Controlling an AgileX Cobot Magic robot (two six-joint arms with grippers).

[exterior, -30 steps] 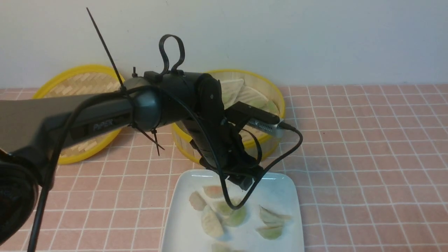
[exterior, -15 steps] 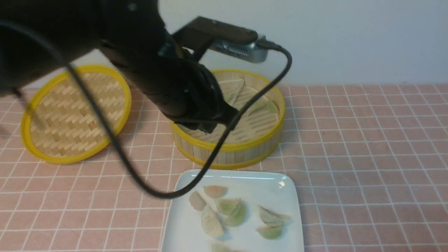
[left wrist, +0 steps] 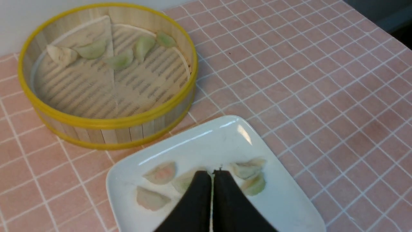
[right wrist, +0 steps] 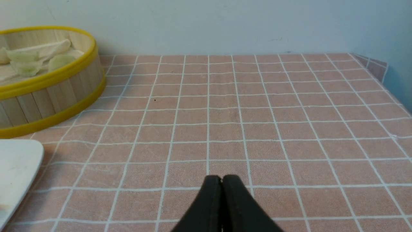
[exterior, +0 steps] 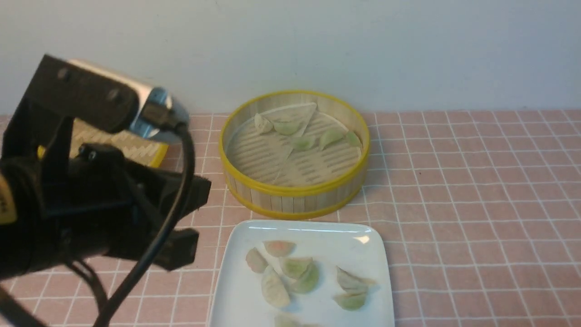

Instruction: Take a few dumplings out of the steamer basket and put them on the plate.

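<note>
The steamer basket (exterior: 295,190) stands at the back centre with several pale green dumplings (exterior: 303,143) on its far side. The white square plate (exterior: 363,245) lies just in front of it and holds several dumplings (exterior: 295,267). In the left wrist view my left gripper (left wrist: 212,172) is shut and empty, held above the plate (left wrist: 209,141), with the basket (left wrist: 112,120) beyond. My right gripper (right wrist: 221,177) is shut and empty, low over the bare table to the right of the basket (right wrist: 48,83) and the plate (right wrist: 16,161). It does not show in the front view.
My left arm (exterior: 91,204) fills the front view's left, close to the camera. The flat woven lid (exterior: 136,147) lies at the back left, mostly hidden behind it. A pink tiled cloth (exterior: 476,204) covers the table. A pale wall stands right behind the basket.
My left arm has lifted off the plate, passed over the basket and drawn back to the left towards the camera. The basket and the plate are now uncovered. The dumplings have not moved.
</note>
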